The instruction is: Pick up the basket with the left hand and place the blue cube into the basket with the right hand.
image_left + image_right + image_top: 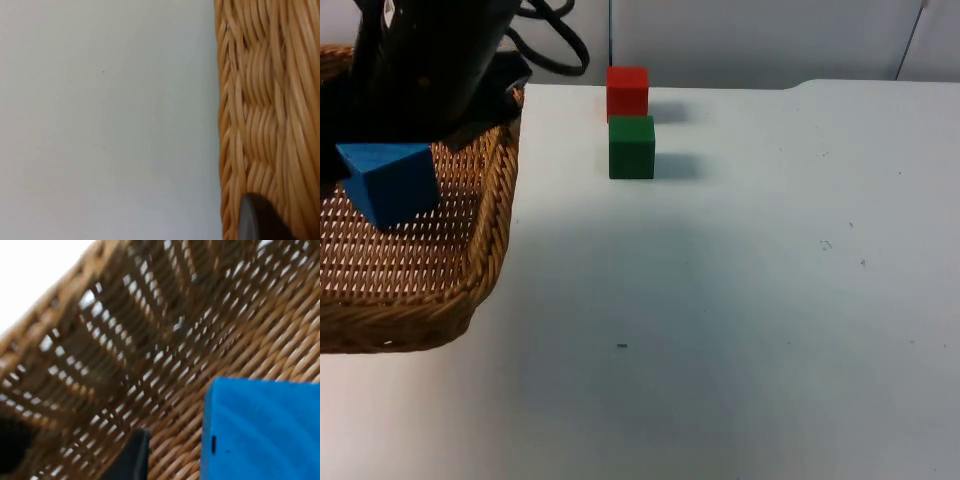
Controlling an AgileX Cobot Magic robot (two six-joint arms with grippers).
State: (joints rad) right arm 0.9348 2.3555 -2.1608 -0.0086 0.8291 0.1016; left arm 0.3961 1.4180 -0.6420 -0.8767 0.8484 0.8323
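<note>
The wicker basket (490,230) fills the left of the top view and seems raised off the white table (740,300). My left gripper (262,225) is shut on the basket's rim (265,100), with a black fingertip (257,220) lying against the weave. The blue cube (388,185) sits inside the basket, slightly tilted, under a black arm (430,60). My right gripper (172,467) hangs low inside the basket and is open. Its fingertip (134,457) stands beside the blue cube (260,430) with a strip of weave between them.
A red cube (627,92) stands at the table's far edge, with a green cube (632,147) right in front of it. Both are to the right of the basket. The grey wall (750,40) closes the back.
</note>
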